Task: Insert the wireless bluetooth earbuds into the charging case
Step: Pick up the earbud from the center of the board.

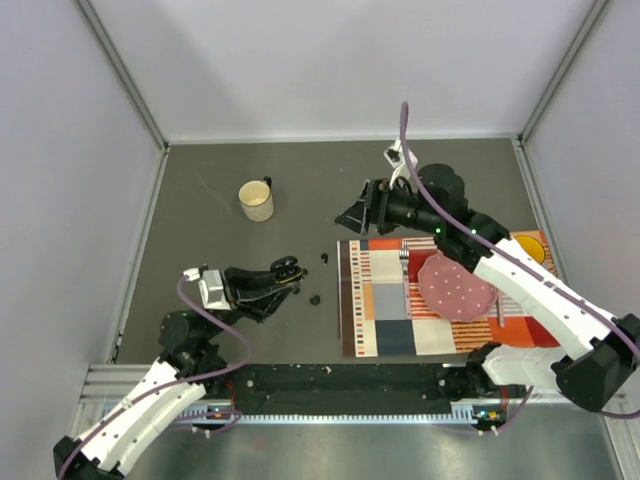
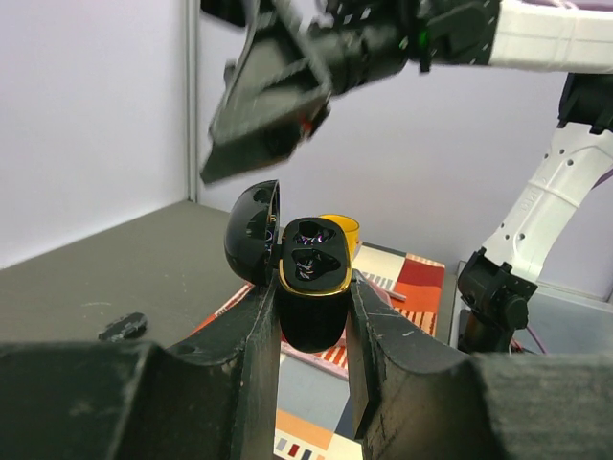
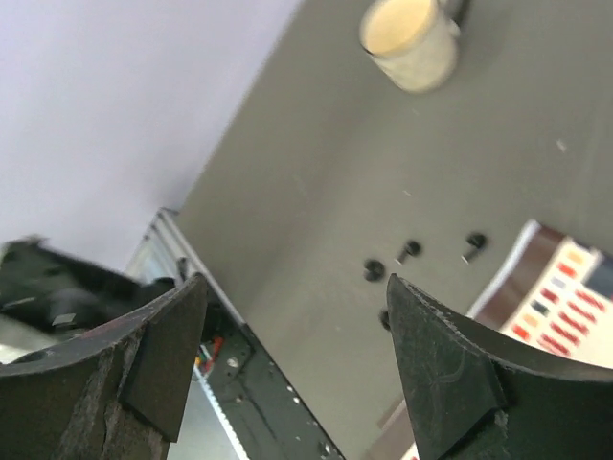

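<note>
My left gripper [image 2: 311, 287] is shut on the black charging case [image 2: 311, 278] and holds it above the table, gold rim and open lid [image 2: 252, 230] facing up. In the top view the case [image 1: 285, 269] hangs at the left gripper [image 1: 283, 272]. Several tiny black earbuds lie on the grey table: one [image 1: 324, 258] just right of the case, another [image 1: 315, 299] nearer the arms. The right wrist view shows them as specks [image 3: 374, 270] [image 3: 410, 250] [image 3: 474, 241]. My right gripper [image 3: 295, 287] hangs open and empty high above them [image 1: 355, 212].
A cream mug [image 1: 256, 200] stands at the back left. A patterned placemat [image 1: 380, 300] lies on the right with a pink plate [image 1: 455, 285] on it and a yellow object [image 1: 535, 247] at its far edge. The right arm's fingers [image 2: 268, 105] are off to the back right of the case.
</note>
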